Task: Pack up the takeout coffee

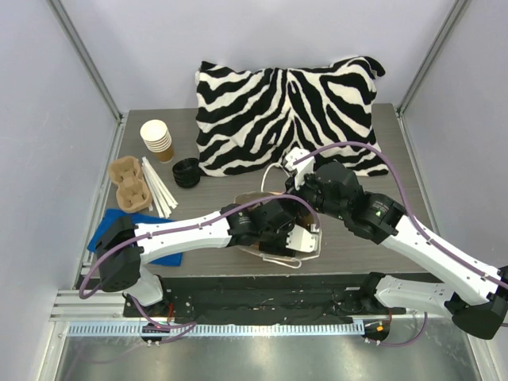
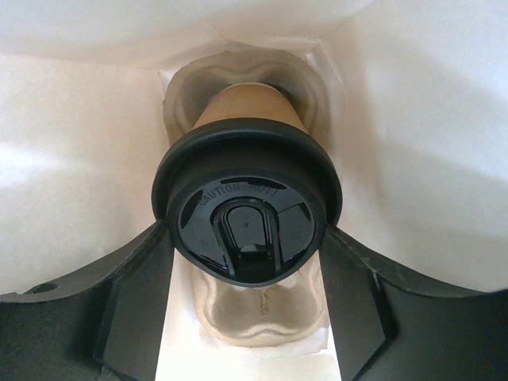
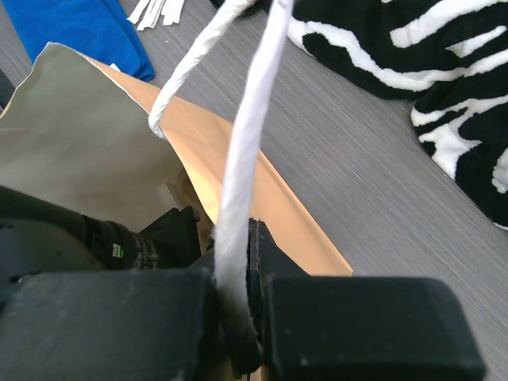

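1. Location: takeout coffee (image 2: 252, 119) sits in pulp carrier (image 2: 262, 325) inside paper bag (image 2: 413, 119), upright in its well.
2. State: left jaws closed against black lid (image 2: 246, 159) rim, both sides, appar. gripping. Right jaws clamped on bag's white handle (image 3: 246, 182).
3. Handling: prob. light-to-moderate wt. Paper wall soft, dents under squeeze. Lid stiffer but press-fit, could pop off; plastic slick.
4. Rec. hold: just below lid rim, min. force, keep vertical.
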`<action>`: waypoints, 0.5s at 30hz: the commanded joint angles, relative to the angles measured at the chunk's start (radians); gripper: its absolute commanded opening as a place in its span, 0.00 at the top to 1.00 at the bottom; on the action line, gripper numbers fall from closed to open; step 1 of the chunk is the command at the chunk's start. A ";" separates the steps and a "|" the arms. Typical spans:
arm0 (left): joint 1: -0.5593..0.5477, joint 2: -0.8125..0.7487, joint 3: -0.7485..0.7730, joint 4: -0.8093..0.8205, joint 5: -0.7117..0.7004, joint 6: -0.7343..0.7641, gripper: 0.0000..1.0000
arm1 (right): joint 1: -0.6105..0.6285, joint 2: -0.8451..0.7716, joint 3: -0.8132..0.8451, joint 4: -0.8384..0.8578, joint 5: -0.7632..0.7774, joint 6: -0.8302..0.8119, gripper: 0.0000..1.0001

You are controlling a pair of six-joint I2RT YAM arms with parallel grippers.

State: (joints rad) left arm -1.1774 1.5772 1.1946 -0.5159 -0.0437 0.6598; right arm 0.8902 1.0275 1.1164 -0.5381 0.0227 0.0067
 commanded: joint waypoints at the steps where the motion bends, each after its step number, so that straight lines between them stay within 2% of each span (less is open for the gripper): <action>1: 0.024 -0.002 -0.012 -0.027 0.100 -0.048 0.46 | 0.055 -0.003 0.000 0.095 -0.141 0.042 0.99; 8: 0.024 -0.040 -0.018 -0.019 0.102 -0.049 0.36 | 0.055 -0.014 -0.006 0.099 -0.124 0.013 0.99; 9: 0.024 -0.042 -0.018 -0.018 0.103 -0.051 0.32 | 0.055 -0.014 -0.009 0.101 -0.121 0.012 0.99; 13: 0.024 -0.055 -0.023 -0.021 0.116 -0.051 0.28 | 0.055 -0.023 -0.020 0.115 -0.112 -0.002 0.99; 14: 0.024 -0.062 -0.024 -0.022 0.123 -0.049 0.21 | 0.055 -0.024 -0.023 0.116 -0.110 -0.002 0.99; 15: 0.024 -0.063 -0.024 -0.030 0.136 -0.048 0.20 | 0.055 -0.027 -0.024 0.118 -0.109 -0.002 0.99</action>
State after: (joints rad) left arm -1.1652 1.5417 1.1786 -0.5415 0.0135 0.6369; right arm 0.9108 1.0256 1.1034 -0.5194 -0.0132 -0.0063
